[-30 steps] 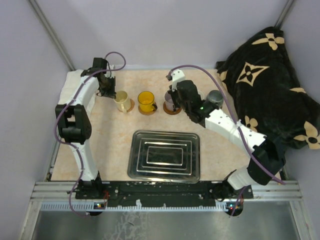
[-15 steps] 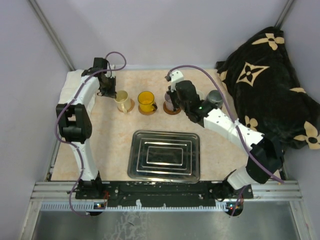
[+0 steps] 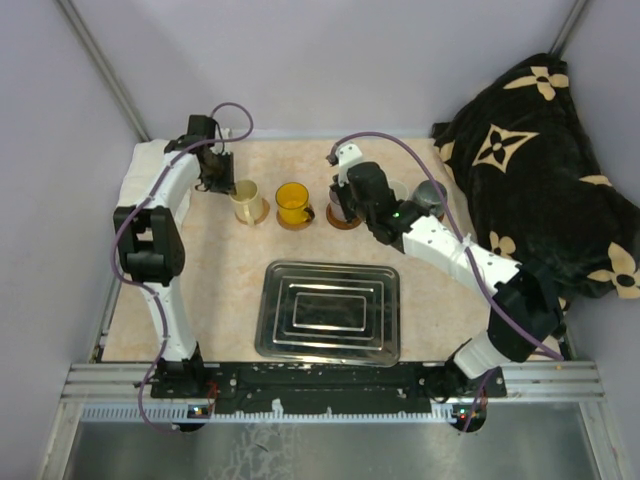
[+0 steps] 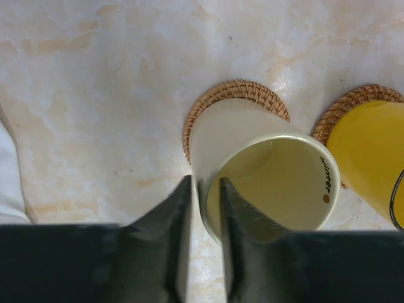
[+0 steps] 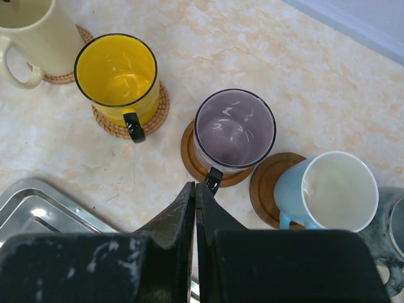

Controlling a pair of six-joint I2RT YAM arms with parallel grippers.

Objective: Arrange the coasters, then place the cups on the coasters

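Note:
The cream cup stands on a woven coaster at the back left. My left gripper is open and straddles its rim, one finger outside and one inside, with small gaps. To its right, the yellow cup sits on a second woven coaster. The purple-grey cup rests on a wooden coaster. A white cup with a blue outside sits on another wooden coaster. A dark grey-green cup shows at the frame edge. My right gripper is shut and empty, just short of the purple-grey cup's handle.
A rectangular steel tray lies in the middle near the arm bases. A black patterned blanket is heaped along the right side. A white cloth lies at the back left corner, beside my left arm.
My left gripper's jaws have parted from the cream cup's rim. My right wrist has sunk slightly over the purple-grey cup.

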